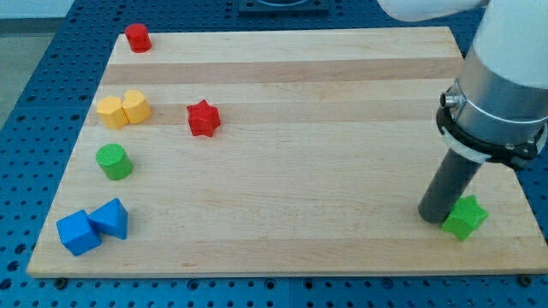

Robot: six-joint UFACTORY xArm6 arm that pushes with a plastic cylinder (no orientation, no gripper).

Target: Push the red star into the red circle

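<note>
The red star (pixel 204 118) lies on the wooden board (pixel 325 85) left of the middle. The red circle (pixel 138 38) is a short cylinder at the board's top left corner, up and to the left of the star. My tip (pixel 432 216) is at the bottom right of the board, far from both red blocks. It stands just left of a green star (pixel 465 217) and touches it or nearly does.
Two yellow blocks (pixel 123 109) sit side by side left of the red star. A green cylinder (pixel 113 161) lies below them. Two blue blocks (pixel 92 226) sit at the bottom left corner. The arm's grey body (pixel 501 85) hangs over the right edge.
</note>
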